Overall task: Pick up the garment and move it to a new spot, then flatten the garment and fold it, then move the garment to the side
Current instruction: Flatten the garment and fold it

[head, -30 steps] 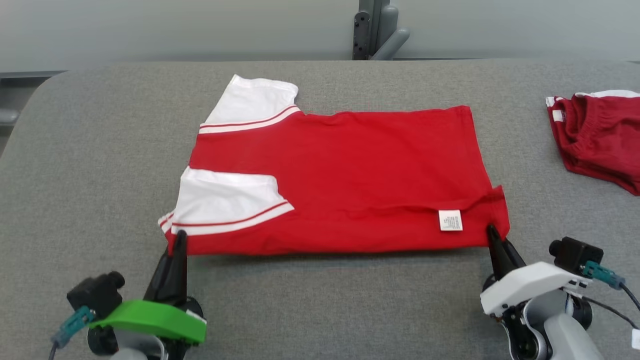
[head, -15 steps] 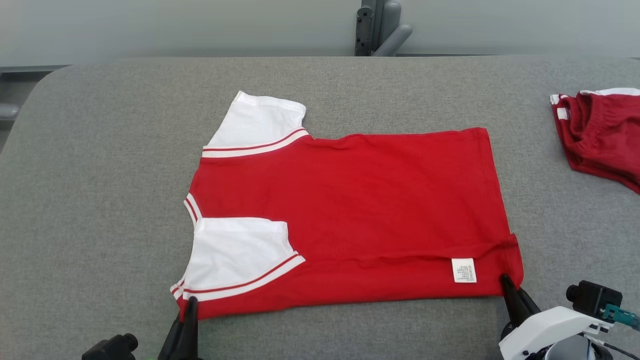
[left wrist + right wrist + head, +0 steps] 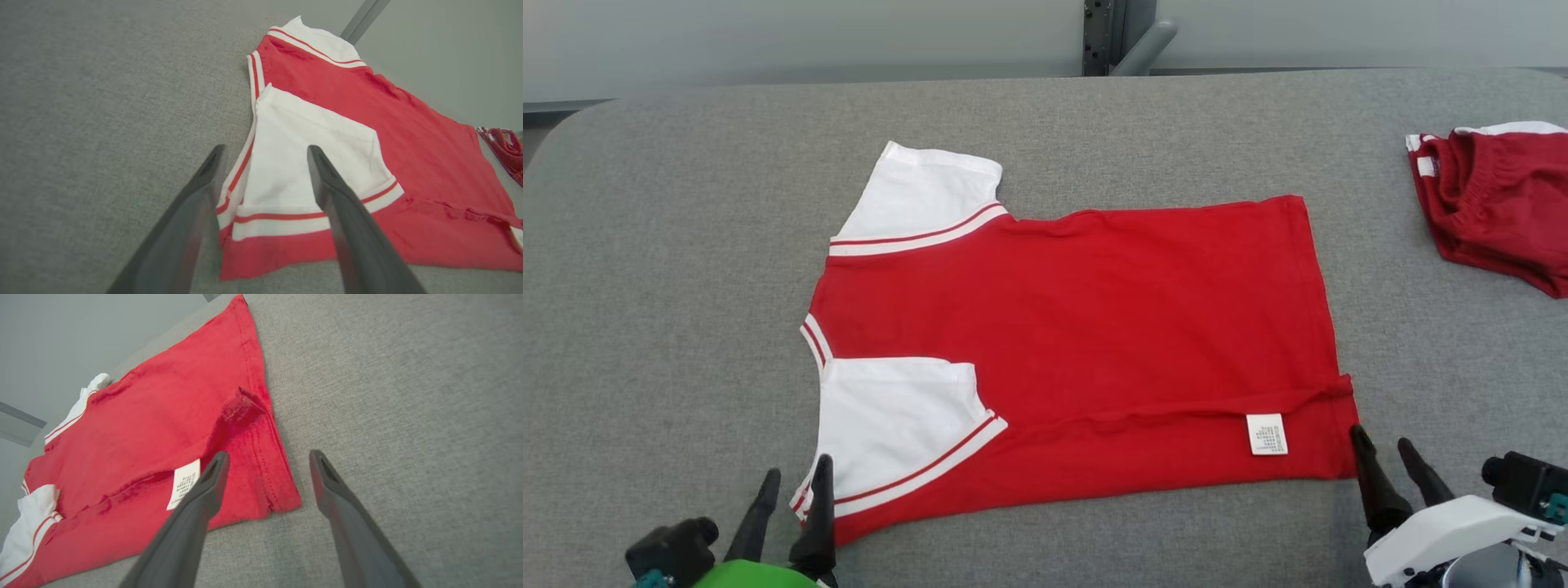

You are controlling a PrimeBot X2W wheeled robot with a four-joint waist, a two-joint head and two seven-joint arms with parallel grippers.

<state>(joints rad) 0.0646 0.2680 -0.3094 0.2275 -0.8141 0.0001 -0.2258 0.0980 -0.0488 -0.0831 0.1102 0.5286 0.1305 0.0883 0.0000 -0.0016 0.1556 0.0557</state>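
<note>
LEFT TO RIGHT: The left gripper is sitting at the near left corner of the garment with its two dark fingers spread apart and gripping nothing. Its inner finger is lying over the striped edge of the near sleeve. The likely danger is starting here: on a careless pull-away that finger could be catching the cuff and dragging the corner open, spoiling the fold along the near edge.

The garment, red with white sleeves trimmed in red stripes, is lying spread across the middle of the grey table, neck opening to the left and hem to the right. Its near edge is turned over in a narrow band that is showing a white label. The far sleeve is sticking out flat. The cloth is looking mostly smooth, but a ridge is running along the turned band and a small pucker is standing up near the right corner, and either may be throwing the next fold askew.

There the right gripper is sitting just beside the hem, fingers likewise parted and empty. At the far right a second red bundle is lying well apart; a sideways move in that direction could be crowding it.
</note>
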